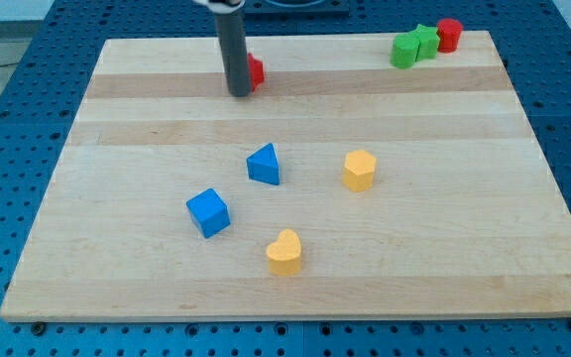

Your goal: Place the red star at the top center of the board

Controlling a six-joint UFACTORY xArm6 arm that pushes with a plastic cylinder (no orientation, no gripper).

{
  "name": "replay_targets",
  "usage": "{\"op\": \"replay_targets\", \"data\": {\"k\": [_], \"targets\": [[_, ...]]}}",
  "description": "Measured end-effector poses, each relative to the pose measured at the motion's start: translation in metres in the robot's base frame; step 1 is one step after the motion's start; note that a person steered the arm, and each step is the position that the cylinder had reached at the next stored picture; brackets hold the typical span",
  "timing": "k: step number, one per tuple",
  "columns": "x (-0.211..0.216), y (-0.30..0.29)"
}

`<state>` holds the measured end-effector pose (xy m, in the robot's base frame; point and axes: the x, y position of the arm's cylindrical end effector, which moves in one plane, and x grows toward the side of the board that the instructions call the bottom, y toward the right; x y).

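Camera view: my tip point(239, 93), end of a straight dark rod, sits on the pale wooden surface point(444, 268) near its top edge, touching the left side of the small red star block point(255, 71), mostly hidden behind the rod. No gripper on this rig, so nothing is held.

Risks, as I judge: star's points could make it rotate and slip off the tip; a push too far upward drops it off the edge.

Other blocks look smooth, matte, prob. plastic: blue triangular block point(264, 165), blue cube point(208, 212), yellow hexagonal block point(360, 170), yellow heart block point(285, 252), two green blocks point(414, 46) touching a red cylinder point(449, 34) at top right.
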<state>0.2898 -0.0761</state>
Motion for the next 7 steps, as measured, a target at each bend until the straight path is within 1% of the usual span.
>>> {"op": "replay_targets", "data": {"k": [1, 2, 3, 5, 6, 7], "targets": [[-0.015, -0.011], [-0.028, -0.034], [-0.050, -0.014], [-0.056, 0.063], [-0.056, 0.055], [-0.045, 0.026]]}}
